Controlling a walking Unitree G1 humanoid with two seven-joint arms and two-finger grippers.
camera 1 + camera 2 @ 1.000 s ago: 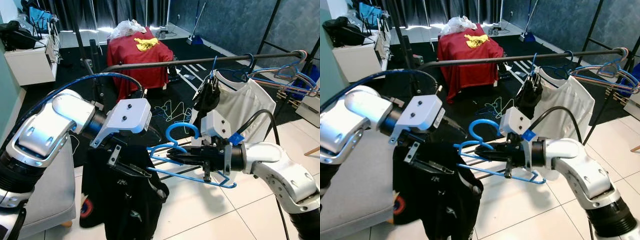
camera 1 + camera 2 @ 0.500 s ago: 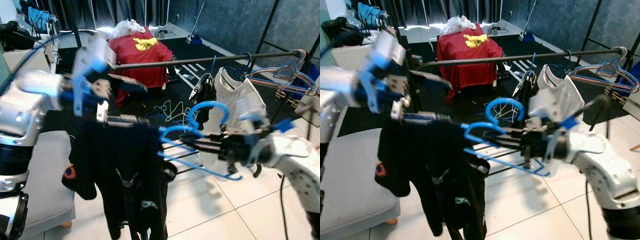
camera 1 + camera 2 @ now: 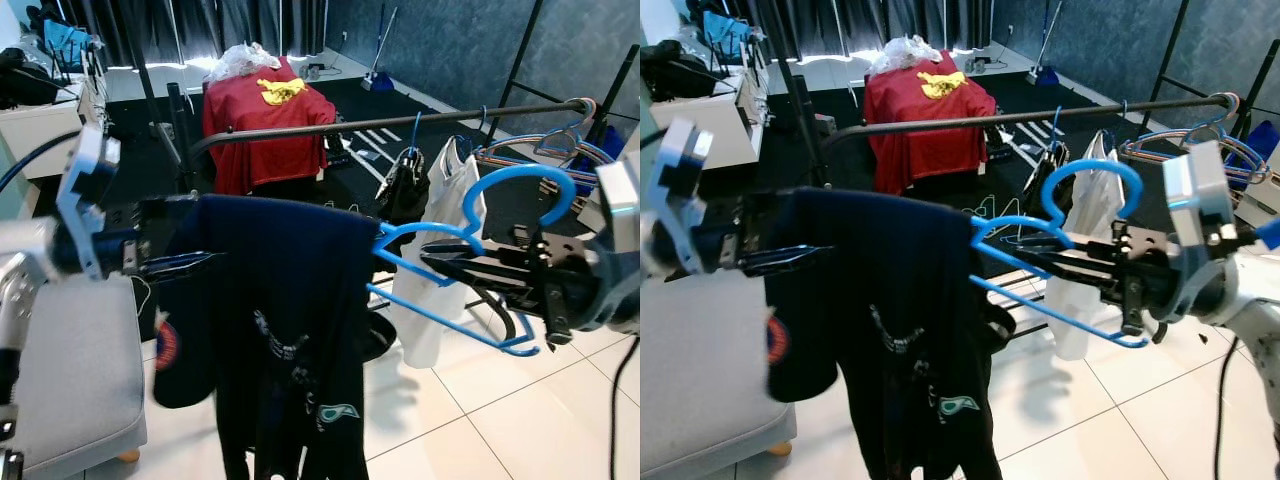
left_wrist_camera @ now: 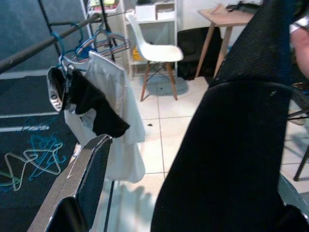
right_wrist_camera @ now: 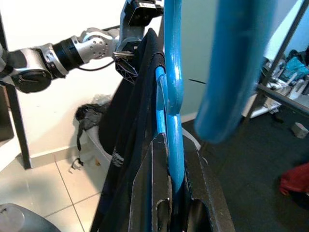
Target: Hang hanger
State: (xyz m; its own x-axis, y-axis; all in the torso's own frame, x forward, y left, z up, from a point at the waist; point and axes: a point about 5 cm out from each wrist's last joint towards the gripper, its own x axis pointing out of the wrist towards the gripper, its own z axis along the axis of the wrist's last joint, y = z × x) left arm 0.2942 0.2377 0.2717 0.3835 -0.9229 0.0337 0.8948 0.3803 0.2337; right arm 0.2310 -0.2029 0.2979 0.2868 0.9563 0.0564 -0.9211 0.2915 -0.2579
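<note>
Right end effector (image 3: 450,262), centre-right of the frame, is clamped on the blue hanger (image 3: 480,225) just below its hook, which curls up in front of the black clothes rail (image 3: 400,120) without touching it. The dark navy garment (image 3: 290,300) drapes from the hanger's far end across the middle, and the left end effector (image 3: 175,265) at the left edge is open at its shoulder. A white shirt (image 3: 440,250) hangs behind.

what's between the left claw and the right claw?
In the left eye view, the black t-shirt spans between them, draped on the blue hanger. The left claw is open at one end; the right claw is shut on the hanger.
</note>
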